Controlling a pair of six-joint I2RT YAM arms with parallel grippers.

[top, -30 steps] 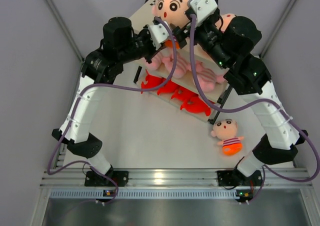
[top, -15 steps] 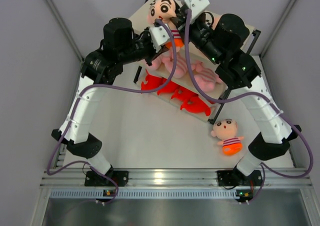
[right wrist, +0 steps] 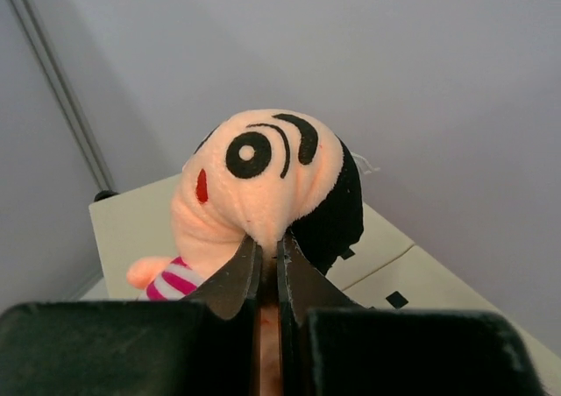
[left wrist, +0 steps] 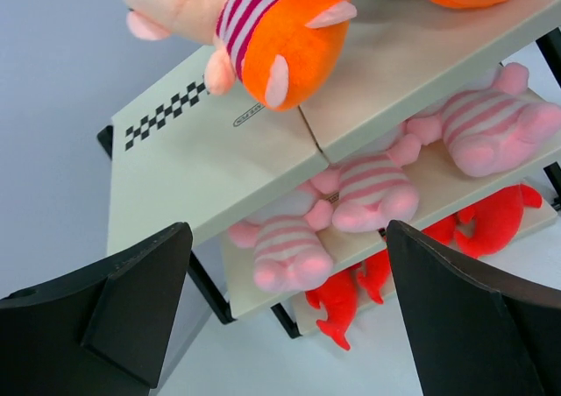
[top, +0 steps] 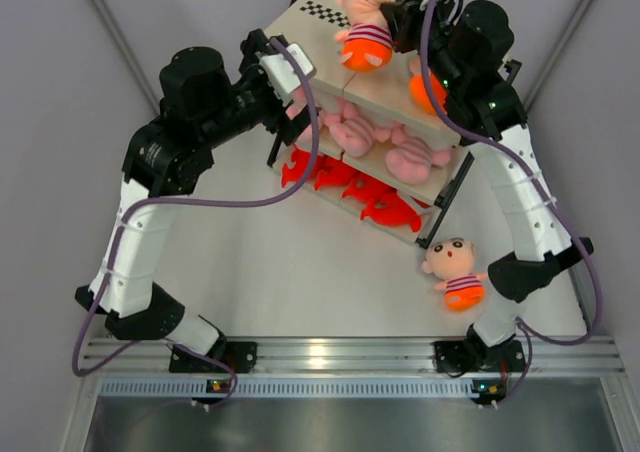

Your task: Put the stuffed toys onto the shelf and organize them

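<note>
Mostly done, roughly nine of ten toys on the shelf (top: pixel 300 17), which stands at 12 o'clock on the worktop (top: pixel 300 272)

Top tier: held doll (top: pixel 368 27) sits upright at the 12 o'clock end, and whether its seat touches the board I cannot tell. Right claw (right wrist: pixel 267 249) is pressed together, pinching this doll's head from the side. Second doll (top: pixel 422 90) is at about 4 o'clock from it on the same tier, half hidden by the right arm, only orange shorts showing

Middle tier: three pink plush (left wrist: pixel 285 251) in a row, lying down. Bottom tier: red toys (top: pixel 350 184)

Left claw (left wrist: pixel 285 238) is spread wide, holding nothing, off the shelf's 9 o'clock side

Left to do: loose doll (top: pixel 455 272) on the worktop at 4 o'clock, near the right arm; then release and square up the held one

Writing: a small printed label (left wrist: pixel 248 113) on the top board beside the checkered strip (left wrist: pixel 166 114), too small to read. No brand legible on the toys
</note>
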